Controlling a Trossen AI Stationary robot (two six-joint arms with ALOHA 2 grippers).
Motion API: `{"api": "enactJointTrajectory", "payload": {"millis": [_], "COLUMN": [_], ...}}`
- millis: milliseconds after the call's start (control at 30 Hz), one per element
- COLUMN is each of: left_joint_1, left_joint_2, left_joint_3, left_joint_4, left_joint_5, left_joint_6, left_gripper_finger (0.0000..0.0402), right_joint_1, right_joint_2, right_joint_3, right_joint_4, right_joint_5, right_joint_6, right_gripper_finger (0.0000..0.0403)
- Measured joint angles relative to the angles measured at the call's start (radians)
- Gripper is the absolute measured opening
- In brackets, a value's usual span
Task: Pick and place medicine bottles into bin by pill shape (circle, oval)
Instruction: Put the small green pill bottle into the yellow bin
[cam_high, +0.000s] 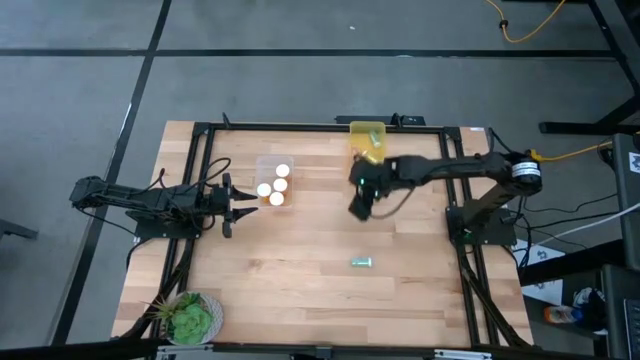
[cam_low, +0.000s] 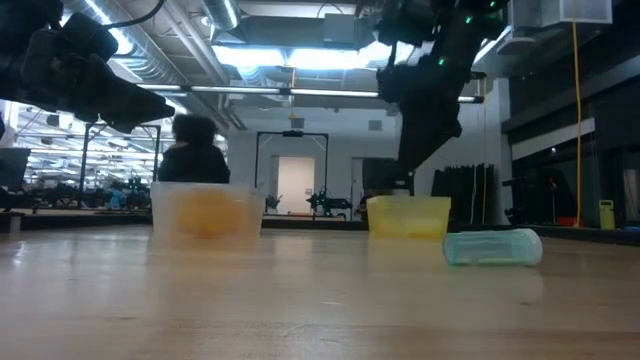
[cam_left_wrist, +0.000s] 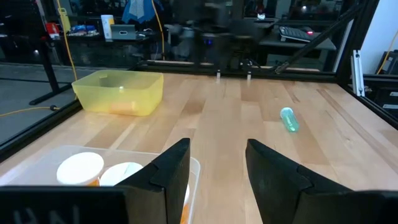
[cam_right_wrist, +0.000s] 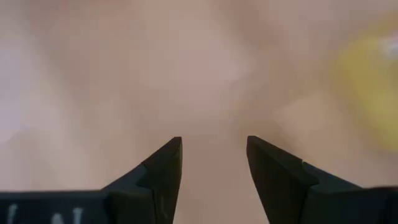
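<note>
One teal bottle (cam_high: 361, 262) is seen lying on its side on the bench (cam_high: 320, 300), well apart from the yellow bin (cam_high: 368, 137). White-capped bottles (cam_high: 275, 185) are held in the clear bin (cam_high: 262, 165). Both the right gripper (cam_high: 358, 207) and the left gripper (cam_high: 240, 205) are spread and empty.

No text, label, brand, number or sign can be read in any view. The teal bottle (cam_low: 492, 247) lying on the desk (cam_high: 300, 260) shows no legible print, and the room beyond it offers nothing readable.
</note>
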Motion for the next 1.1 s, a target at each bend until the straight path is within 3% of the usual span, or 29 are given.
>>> {"api": "enactJointTrajectory", "payload": {"millis": [133, 500, 933, 1100], "left_joint_1": [0.0, 0.0, 0.0, 0.0], "left_joint_2": [0.0, 0.0, 0.0, 0.0], "left_joint_3": [0.0, 0.0, 0.0, 0.0], "left_joint_4": [0.0, 0.0, 0.0, 0.0], "left_joint_5": [0.0, 0.0, 0.0, 0.0], "left_joint_6": [0.0, -0.001, -0.001, -0.001], "left_gripper_finger": [0.0149, 0.0149, 0.0149, 0.0149], "right_joint_1": [0.125, 0.386, 0.484, 0.484], "right_joint_2": [0.013, 0.14, 0.249, 0.311], "right_joint_3": [0.0, 0.0, 0.0, 0.003], "right_joint_4": [0.003, 0.007, 0.095, 0.085], "right_joint_5": [-0.114, -0.119, -0.113, -0.056], "right_joint_6": [0.034, 0.122, 0.136, 0.135], "right_gripper_finger": [0.018, 0.018, 0.018, 0.0179]}}
